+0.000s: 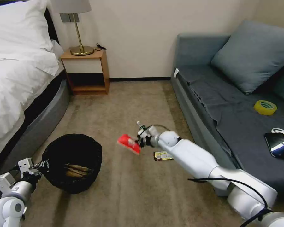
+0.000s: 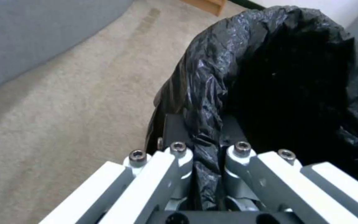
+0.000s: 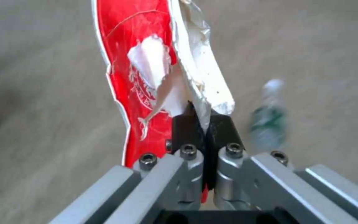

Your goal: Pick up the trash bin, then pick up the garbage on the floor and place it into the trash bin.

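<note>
In the head view, the trash bin [image 1: 72,167] sits at lower left, a limp scrap [image 1: 76,171] inside it. The snack packet [image 1: 129,144] is at centre, the bar wrapper [image 1: 163,155] just right of it. The tape roll [image 1: 265,107] lies on the sofa [image 1: 230,123] at right.

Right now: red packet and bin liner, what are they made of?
Red packet, pinched in the right gripper: looks like glossy printed film with a white inner layer, torn ragged. Bin liner, clamped by the left gripper: thin black plastic, shiny and crinkled.
</note>
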Controlling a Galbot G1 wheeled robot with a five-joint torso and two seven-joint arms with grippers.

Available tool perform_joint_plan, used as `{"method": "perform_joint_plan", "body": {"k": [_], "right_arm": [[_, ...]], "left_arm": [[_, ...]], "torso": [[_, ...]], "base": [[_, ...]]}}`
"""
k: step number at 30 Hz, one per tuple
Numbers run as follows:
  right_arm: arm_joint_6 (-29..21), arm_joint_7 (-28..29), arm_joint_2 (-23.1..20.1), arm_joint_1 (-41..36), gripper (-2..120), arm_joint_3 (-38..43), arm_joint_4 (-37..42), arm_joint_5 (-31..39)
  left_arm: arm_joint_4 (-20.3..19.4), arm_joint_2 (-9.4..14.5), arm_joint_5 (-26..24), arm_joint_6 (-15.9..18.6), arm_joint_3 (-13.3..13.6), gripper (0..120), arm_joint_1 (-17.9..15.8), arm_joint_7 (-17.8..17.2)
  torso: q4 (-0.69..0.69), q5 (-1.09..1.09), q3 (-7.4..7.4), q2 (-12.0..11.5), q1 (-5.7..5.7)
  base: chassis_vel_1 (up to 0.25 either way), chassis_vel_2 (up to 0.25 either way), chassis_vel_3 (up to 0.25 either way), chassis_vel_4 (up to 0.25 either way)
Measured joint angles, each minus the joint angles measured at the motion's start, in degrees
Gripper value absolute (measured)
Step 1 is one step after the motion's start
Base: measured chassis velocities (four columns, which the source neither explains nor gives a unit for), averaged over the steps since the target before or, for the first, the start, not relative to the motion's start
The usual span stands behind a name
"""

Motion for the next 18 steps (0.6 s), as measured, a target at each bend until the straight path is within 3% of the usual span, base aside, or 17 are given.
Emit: {"method": "perform_joint_plan", "body": {"k": [6, 10, 18], "right_arm": [[-0.4, 1.1, -4.0, -0.3, 0, 4.4, 9.2, 1.9], [-1.6, 3.6, -10.4, -1.0, 0, 5.2, 21.1, 7.0], [-2.6, 7.6, -14.8, -1.5, 0, 3.2, 37.7, 15.8]], "left_arm": [[-0.1, -0.1, -2.4, 1.8, 2.2, 5, -0.1, -0.7], [0.0, -0.4, -2.7, 2.7, 4.4, 5, -0.8, -1.1], [-0.4, -0.4, -3.4, 4.1, 6.4, 5, -2.0, -1.2]], "torso": [[0.02, 0.00, 0.00, 0.0, 0.00], [-0.02, -0.01, 0.00, 0.0, 0.00], [0.01, 0.00, 0.00, 0.0, 0.00]], "base": [[0.000, 0.000, 0.000, 0.000], [0.000, 0.000, 0.000, 0.000], [0.000, 0.000, 0.000, 0.000]]}}
